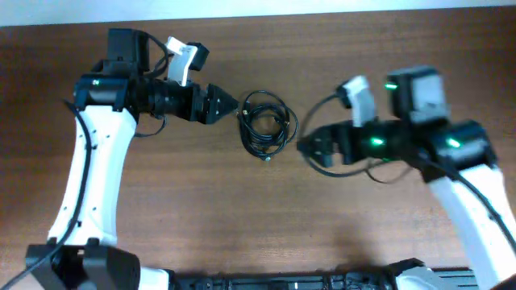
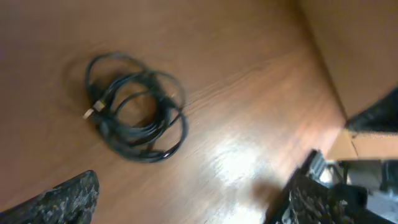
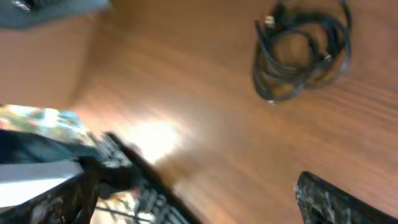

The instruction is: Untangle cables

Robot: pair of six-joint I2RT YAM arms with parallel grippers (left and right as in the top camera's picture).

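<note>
The cables (image 1: 268,121) lie as one small dark coil of thin black cords on the brown table, near its middle. The coil also shows in the left wrist view (image 2: 134,112) and the right wrist view (image 3: 301,56), with small plugs sticking out. My left gripper (image 1: 226,103) is just left of the coil, apart from it, open and empty; in the left wrist view (image 2: 186,205) its fingers are spread wide. My right gripper (image 1: 310,147) is to the right of the coil and slightly nearer, open and empty; it also shows in the right wrist view (image 3: 193,205), blurred.
The brown wooden table (image 1: 201,209) carries only the coil. Thicker black wires (image 1: 339,101) loop off the right arm. A dark base unit (image 1: 282,282) runs along the front edge. A cardboard box (image 2: 367,143) stands beyond the table.
</note>
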